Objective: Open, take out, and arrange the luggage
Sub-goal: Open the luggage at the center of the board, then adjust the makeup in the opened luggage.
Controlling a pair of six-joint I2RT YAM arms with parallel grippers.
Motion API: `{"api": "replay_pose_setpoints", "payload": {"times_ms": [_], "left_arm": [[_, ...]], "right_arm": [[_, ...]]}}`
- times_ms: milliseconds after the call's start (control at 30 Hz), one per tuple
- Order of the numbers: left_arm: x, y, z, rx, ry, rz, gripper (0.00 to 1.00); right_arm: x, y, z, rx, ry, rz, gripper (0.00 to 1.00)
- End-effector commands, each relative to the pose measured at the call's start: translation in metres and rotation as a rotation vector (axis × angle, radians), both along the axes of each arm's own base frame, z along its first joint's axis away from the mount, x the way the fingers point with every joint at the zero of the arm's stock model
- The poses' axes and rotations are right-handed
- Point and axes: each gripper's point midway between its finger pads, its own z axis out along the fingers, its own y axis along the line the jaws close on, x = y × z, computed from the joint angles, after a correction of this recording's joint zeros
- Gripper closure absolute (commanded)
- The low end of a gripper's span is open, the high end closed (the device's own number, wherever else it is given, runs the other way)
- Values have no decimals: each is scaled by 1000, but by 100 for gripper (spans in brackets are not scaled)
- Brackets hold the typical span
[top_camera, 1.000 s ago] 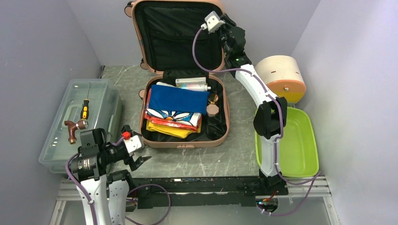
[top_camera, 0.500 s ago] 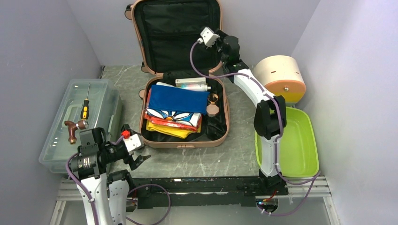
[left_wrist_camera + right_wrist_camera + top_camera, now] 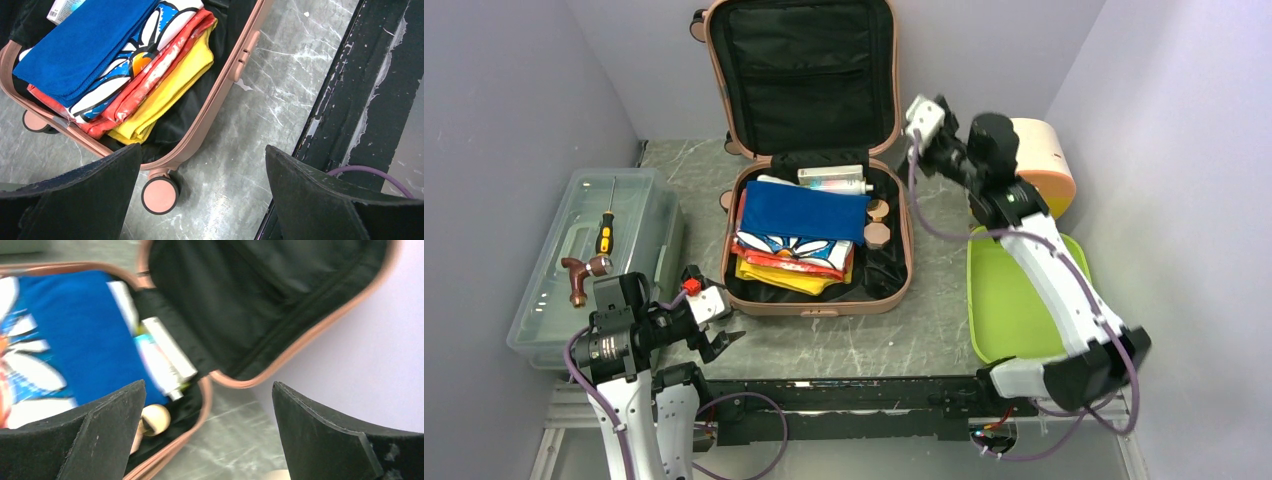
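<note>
Grey marbled surface [image 3: 844,345] nearest, bare in front of the case. Low at the near-left corner, left pincer [image 3: 202,150]: jaws spread wide, grasping nothing, pointed at the case's front wheel and rim, probably parked clear of the other arm's reach. Just behind it, a clear bin [image 3: 644,200] with a screwdriver [image 3: 605,225] and a hammer [image 3: 582,272] on its lid. On the right, a lime-green tray [image 3: 1004,300], likely one landing place for unpacked things.

Mid-surface, the luggage [image 3: 908,250]: salmon shell, lower half flat, lid upright against the back wall, so opening looks done and unpacking not yet begun. Inside: yellow cloth [image 3: 784,278] at the front, a blue cloth [image 3: 804,210] on top of the stack, wooden pieces [image 3: 879,222] on the right, a white tube [image 3: 832,178] at the hinge.

Right pincer [image 3: 209,385]: released, gaping, empty, hovering just beside the case's rear right corner, seemingly angled towards the tube and wooden pieces.

Hard to make out: anything beneath the cloths; anything in the lid's black pocket; the right wrist view, smeared; the round beige-and-orange object [image 3: 1049,165] at the back, half covered by the right arm.
</note>
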Motion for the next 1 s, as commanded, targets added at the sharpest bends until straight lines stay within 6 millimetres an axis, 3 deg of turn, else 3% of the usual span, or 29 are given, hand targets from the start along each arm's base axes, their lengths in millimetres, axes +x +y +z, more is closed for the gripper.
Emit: {"api": "replay_pose_setpoints", "payload": {"times_ms": [0,133,333,433,633,800,967], "left_arm": [[-5,-8,4,-53,-2,-24,1],[-6,-8,4,-48,-12,-26,0],[-11,-11,4,-42,-34,-41,1],[-13,-11,4,-40,-43,-38,1],[-11,-9,4,-37,-52,-18,1],[-7,-6,4,-41,-44,3,0],[13,3,12,-47,-53,50,1]], "right_arm": [[-79,31,-74,-35,169,338,0],[-102,40,-117,-60,177,385,0],[-91,37,-166,-33,253,332,0],[-77,25,-173,42,323,277,0],[-57,-5,-161,145,361,168,0],[-56,-6,-165,177,414,169,0],[-50,-9,-170,148,451,148,0]]}}
